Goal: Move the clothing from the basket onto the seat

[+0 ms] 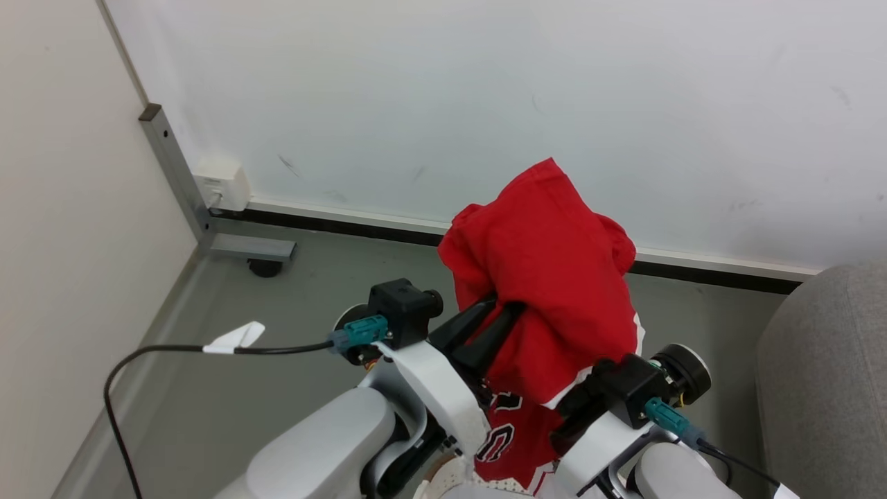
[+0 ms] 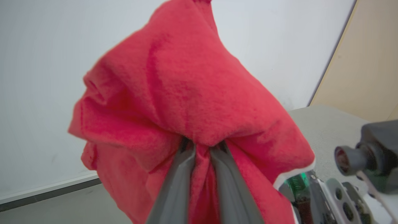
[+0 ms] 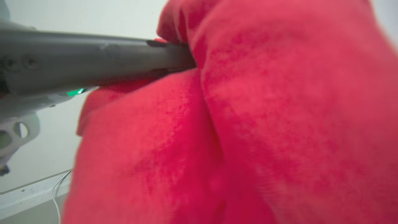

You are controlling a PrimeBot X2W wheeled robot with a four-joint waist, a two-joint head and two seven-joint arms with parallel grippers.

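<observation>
Bright even light, faint soft shadows, head view sharp, clothing (image 3: 264, 124) blurred close in wrist views

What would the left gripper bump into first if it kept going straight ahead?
The clothing: the left gripper pinches it, and the cloth drapes right across its path. Beyond that, probably the white wall, though depth is unclear.

White outlet box (image 1: 222, 184) beside grey metal post (image 1: 170, 166); grey floor (image 1: 208, 388).

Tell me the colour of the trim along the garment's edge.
White trim on the red garment; clearest in the left wrist view.
</observation>
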